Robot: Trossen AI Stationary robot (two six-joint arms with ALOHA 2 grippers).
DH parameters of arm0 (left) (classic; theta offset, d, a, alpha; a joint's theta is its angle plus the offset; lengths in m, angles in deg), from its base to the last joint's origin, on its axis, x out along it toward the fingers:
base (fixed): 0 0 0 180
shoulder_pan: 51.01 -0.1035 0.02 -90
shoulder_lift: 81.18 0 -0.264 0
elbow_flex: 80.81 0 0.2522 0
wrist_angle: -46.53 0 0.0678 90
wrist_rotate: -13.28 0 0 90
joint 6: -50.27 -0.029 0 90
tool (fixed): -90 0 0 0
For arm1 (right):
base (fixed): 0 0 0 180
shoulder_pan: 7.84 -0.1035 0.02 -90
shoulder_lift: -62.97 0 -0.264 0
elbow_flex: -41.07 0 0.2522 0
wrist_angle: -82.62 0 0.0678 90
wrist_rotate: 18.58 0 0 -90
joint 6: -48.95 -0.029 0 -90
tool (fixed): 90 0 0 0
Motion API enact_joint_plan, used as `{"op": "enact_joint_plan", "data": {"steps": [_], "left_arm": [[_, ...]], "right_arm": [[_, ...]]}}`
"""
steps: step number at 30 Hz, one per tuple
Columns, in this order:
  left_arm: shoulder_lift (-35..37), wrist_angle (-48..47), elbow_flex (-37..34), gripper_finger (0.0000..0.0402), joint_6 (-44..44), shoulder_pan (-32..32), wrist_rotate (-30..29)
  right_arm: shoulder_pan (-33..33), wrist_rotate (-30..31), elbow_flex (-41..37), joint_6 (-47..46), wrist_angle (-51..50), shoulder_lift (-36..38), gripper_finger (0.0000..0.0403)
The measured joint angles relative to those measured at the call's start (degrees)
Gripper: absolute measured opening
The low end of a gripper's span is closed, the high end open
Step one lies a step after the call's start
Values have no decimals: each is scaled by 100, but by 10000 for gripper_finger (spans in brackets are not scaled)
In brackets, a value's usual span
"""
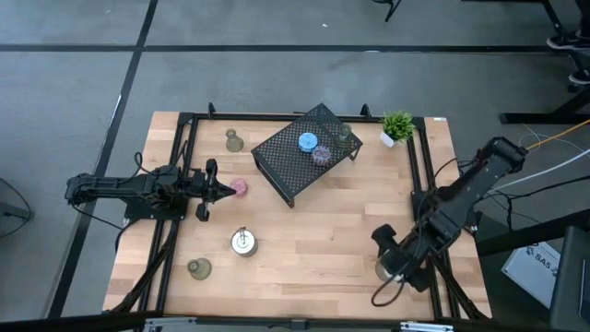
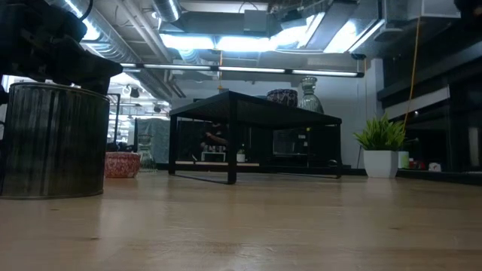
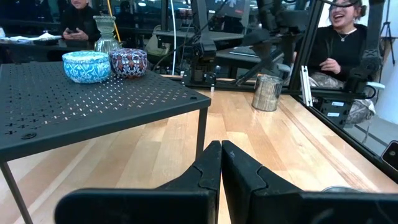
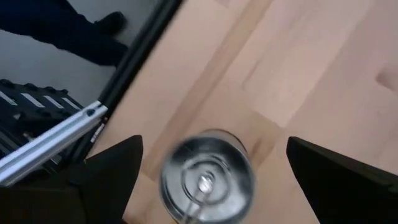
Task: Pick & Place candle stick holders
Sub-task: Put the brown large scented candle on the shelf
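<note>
The left end effector (image 1: 224, 189) lies low over the desk (image 1: 313, 231) at the 9 o'clock side, pointing toward 3 o'clock. Its two fingers are pressed together and hold nothing. A pink holder (image 1: 240, 187) sits just past its tip.

An olive-green holder (image 1: 198, 268) stands near the desk's 7 o'clock corner, close to the front edge. A silver holder (image 1: 242, 242) stands just to the right of it, with its post pointing straight up. Bare wood lies all around these two. Another olive-green holder (image 1: 234, 140) stands at 11 o'clock, close to the back rail.

The black rack (image 1: 286, 161) stands in the middle of the back half, turned at a slant. A blue holder (image 1: 307, 141) and a purple holder (image 1: 321, 154) sit side by side on top, open ends up. A glass holder (image 1: 343, 136) stands on the rack's far corner. From the rack to the front edge there is a wide stretch of bare wood.

A small green plant (image 1: 396, 126) stands at 1 o'clock.

The right end effector (image 4: 211, 162) hangs over the 5 o'clock corner, near the side rail. Its fingers are spread wide, one on each side of a second silver holder (image 4: 207, 176), not touching it. That holder stands upright, post up, close to the desk's right edge.
</note>
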Motion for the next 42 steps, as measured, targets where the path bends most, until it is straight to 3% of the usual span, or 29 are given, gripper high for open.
{"op": "enact_joint_plan", "data": {"steps": [12, 42], "left_arm": [[0, 0, 0, 6, 0, 2, 0], [0, 0, 0, 6, 0, 2, 0]], "right_arm": [[-150, -10, 0, -650, 87, -68, 399], [-476, 309, -444, -515, 114, -300, 399]]}}
